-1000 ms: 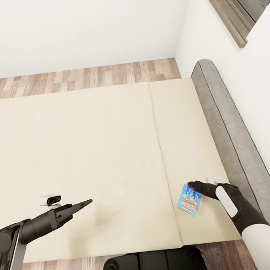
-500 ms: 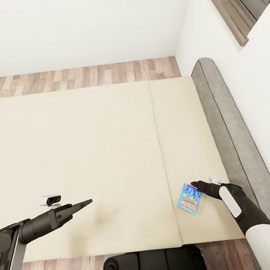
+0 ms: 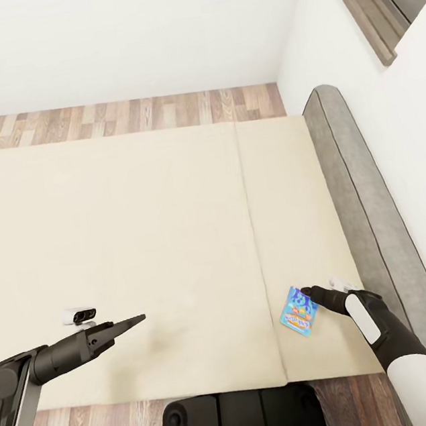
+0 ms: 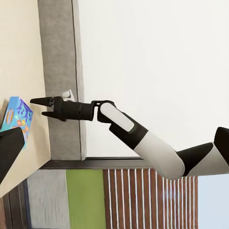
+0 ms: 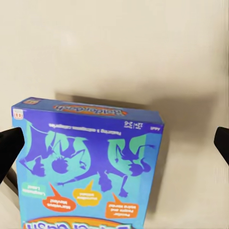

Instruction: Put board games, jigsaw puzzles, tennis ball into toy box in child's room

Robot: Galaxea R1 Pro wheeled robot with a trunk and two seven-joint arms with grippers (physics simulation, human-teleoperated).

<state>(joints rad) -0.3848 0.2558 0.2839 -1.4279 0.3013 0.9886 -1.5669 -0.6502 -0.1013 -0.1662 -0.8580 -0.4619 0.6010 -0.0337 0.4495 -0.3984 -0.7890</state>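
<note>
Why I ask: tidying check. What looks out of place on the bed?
Only the blue board game, lying near the bed's front right corner, at the open right gripper.

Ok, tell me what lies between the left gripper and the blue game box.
Head view: only bare mattress between left gripper and blue game box.

grey padded headboard (image 3: 369, 218), window frame (image 3: 373, 1)

Lower right of the head view: a blue board game (image 3: 299, 311) with purple figures and orange print. Cream bed (image 3: 142, 236), grey headboard (image 3: 371, 231), brown plank floor (image 3: 125, 117), white walls.
</note>
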